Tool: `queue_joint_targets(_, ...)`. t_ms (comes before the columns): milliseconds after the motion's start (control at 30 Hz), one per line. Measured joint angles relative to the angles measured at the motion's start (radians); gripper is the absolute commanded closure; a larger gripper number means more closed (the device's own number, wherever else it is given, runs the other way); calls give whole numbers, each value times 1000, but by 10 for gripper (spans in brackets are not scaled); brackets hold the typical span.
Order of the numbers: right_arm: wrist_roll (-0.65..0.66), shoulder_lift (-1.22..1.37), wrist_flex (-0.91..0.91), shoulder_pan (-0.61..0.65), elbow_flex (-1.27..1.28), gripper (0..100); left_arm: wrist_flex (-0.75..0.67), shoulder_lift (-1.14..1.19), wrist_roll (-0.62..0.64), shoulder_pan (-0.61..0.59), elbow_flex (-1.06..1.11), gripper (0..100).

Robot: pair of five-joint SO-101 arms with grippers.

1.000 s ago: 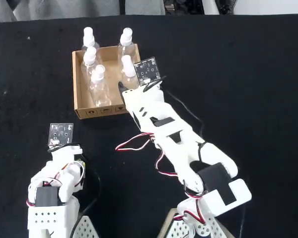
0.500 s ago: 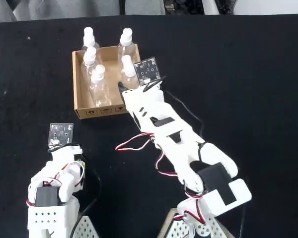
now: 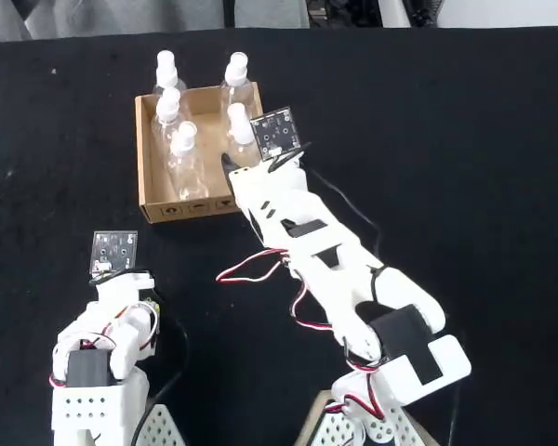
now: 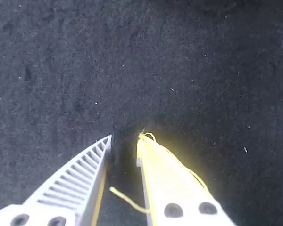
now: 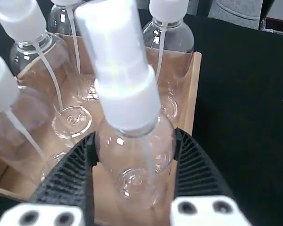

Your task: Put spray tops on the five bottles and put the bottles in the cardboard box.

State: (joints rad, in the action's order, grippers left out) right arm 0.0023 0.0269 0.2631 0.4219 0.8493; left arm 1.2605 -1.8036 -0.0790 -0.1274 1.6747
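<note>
The right arm (image 3: 325,260) is lying stretched out over the black table (image 3: 446,139) towards the cardboard box (image 3: 191,208). The right gripper (image 5: 136,140) is clamping a clear bottle (image 5: 132,169) by its body, one black finger pressing on each side. That bottle is wearing a white spray top (image 5: 118,70) and is sitting inside the box, at the corner nearest the arm. From here I cannot quite tell whether its base is resting on the box floor.

Four other bottles (image 3: 183,153) are standing upright in the same box, each one capped with a white spray top. Two are lining the far wall, and two are standing nearer the middle and left side, close together.

The left arm (image 3: 107,325) is sitting folded back near its own base, well apart from the box. The left gripper (image 4: 125,140) is pointing down at bare table, holding nothing, its two fingertips showing a narrow gap between them.
</note>
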Motion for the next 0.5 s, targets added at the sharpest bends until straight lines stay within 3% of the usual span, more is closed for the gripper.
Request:
queue_joint_targets(100, 0, 0, 0, 0, 0, 887, 0, 0, 0, 0, 0, 920)
queue_joint_targets(267, 0, 0, 0, 0, 0, 763, 0, 0, 0, 0, 0, 920)
queue_joint_targets(500, 0, 0, 0, 2, 0, 755, 0, 0, 0, 0, 0, 920)
